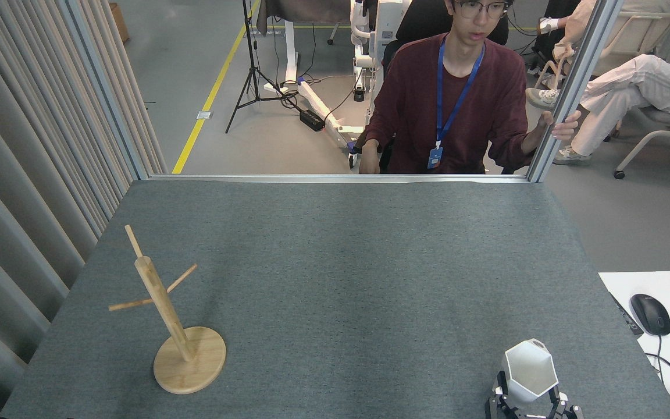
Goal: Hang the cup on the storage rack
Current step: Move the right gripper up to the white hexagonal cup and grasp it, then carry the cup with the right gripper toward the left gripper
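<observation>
The white faceted cup (530, 369) is at the table's near right corner, its hexagonal mouth facing up and towards me. My right gripper (528, 392) comes up from the bottom edge, one dark finger (501, 385) on each side of the cup's lower body, and it looks shut on the cup. A small handle loop shows at the cup's far rim. The bamboo storage rack (162, 305) stands at the near left on its round base (191, 361), with three thin pegs angled off the post and nothing hanging on them. My left gripper is out of view.
A pleated grey curtain (27, 174) runs along the table's left edge. A metal rail (335, 177) bounds the far edge, with a seated person (457, 99) behind it. To the right stands a white desk (626, 285) with a mouse (650, 314).
</observation>
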